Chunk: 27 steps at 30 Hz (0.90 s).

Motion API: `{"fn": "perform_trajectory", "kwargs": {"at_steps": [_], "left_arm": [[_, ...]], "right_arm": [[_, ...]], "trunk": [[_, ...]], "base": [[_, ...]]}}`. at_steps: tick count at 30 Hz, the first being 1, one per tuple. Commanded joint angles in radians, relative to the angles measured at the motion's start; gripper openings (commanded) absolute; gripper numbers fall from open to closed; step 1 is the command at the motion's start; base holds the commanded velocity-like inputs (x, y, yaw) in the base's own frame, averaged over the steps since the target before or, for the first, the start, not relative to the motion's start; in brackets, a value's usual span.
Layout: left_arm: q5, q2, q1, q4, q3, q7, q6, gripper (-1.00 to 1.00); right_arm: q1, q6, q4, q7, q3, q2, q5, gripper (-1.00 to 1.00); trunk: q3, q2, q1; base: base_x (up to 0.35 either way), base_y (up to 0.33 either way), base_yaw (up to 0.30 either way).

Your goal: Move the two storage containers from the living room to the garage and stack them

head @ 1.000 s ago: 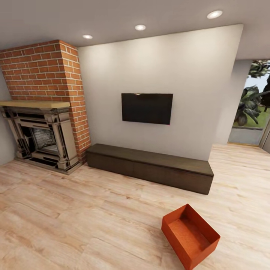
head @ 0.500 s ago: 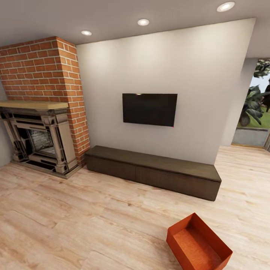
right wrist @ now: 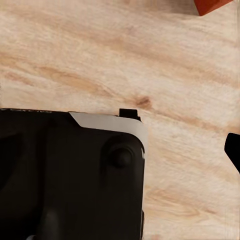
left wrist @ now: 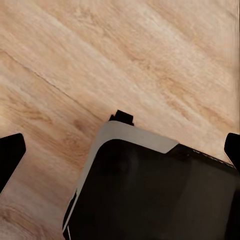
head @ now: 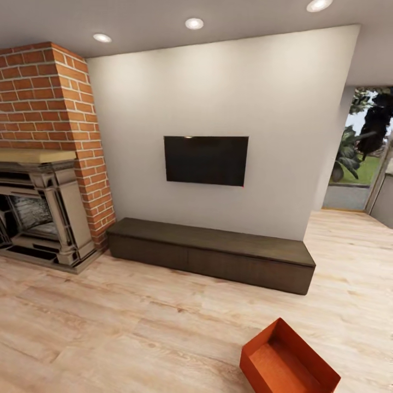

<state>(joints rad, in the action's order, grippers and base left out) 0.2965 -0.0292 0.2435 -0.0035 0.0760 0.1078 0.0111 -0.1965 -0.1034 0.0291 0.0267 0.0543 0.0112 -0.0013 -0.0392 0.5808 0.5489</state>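
Observation:
One orange-red storage container (head: 285,364) lies lidless on the light wood-plank floor (head: 109,327) of the living room, at the lower right of the head view and cut by the frame's bottom edge. A corner of the container (right wrist: 210,5) also shows in the right wrist view. My left gripper (left wrist: 120,150) hangs open over the planks, its dark fingertips (left wrist: 10,155) wide apart and nothing between them. My right gripper (right wrist: 120,150) is open too, with one fingertip (right wrist: 234,150) showing at the frame's edge.
A long low dark cabinet (head: 213,254) runs along the white wall under a wall-mounted TV (head: 206,160). A brick fireplace (head: 38,213) stands at the left. An opening onto plants (head: 360,158) is at the right. My black base (left wrist: 150,195) sits under both wrist cameras.
The whole head view has shifted, so the camera has moved: the fireplace slid left and the container now sits lower, partly cut off. No object itself has moved.

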Motion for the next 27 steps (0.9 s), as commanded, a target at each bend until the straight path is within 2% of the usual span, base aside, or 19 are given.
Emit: {"fn": "perform_trajectory", "kwargs": {"at_steps": [1, 10, 27], "left_arm": [[0.001, 0.000, 0.000, 0.000, 0.007, 0.001, 0.001, 1.00], [0.001, 0.000, 0.000, 0.000, 0.008, 0.002, 0.003, 1.00], [0.006, 0.002, 0.000, -0.001, 0.008, 0.003, 0.003, 1.00]], "right_arm": [[-0.002, -0.006, 0.003, 0.002, 0.005, 0.000, 0.000, 1.00], [-0.002, -0.004, 0.003, 0.002, 0.005, 0.000, 0.000, 1.00], [-0.001, -0.002, 0.003, 0.002, 0.005, 0.001, 0.001, 1.00]], "trunk": [[-0.002, 0.001, 0.001], [-0.002, 0.001, 0.001], [-0.002, 0.001, 0.001]], "base": [[0.322, 0.099, -0.244], [0.257, 0.085, -0.245], [0.015, 0.004, -0.245]]}}
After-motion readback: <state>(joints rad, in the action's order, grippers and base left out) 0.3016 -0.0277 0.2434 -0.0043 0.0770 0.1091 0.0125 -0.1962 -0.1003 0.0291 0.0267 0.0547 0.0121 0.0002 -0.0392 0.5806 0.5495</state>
